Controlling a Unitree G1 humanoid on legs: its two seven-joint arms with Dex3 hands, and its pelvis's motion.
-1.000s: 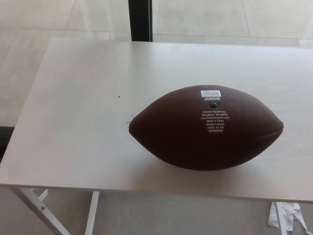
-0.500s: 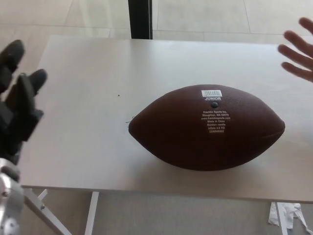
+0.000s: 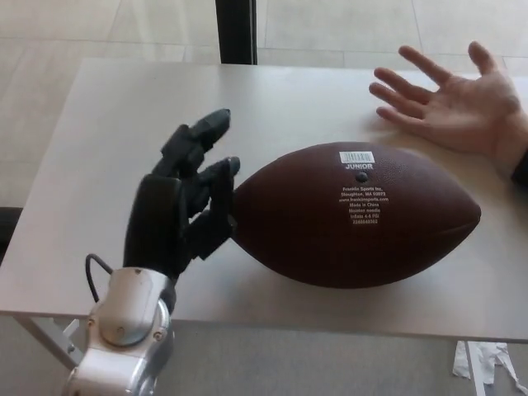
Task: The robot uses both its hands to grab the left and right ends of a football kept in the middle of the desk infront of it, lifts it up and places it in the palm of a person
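One football, brown, lies lengthwise on your pale counter, right of centre and toward the near edge, with a white barcode label and small white print facing up. One left robot hand, black on a silver wrist, sits at the ball's left tip; its fingers are spread and extended, grasping nothing, with the lower fingers touching or just beside the leather, and you cannot tell which. Your right robot hand does not show. One person's hand, palm up and fingers splayed, rests over the far right of the counter, just beyond the ball and apart from it. One dark post stands behind the counter's far edge on a tiled floor.
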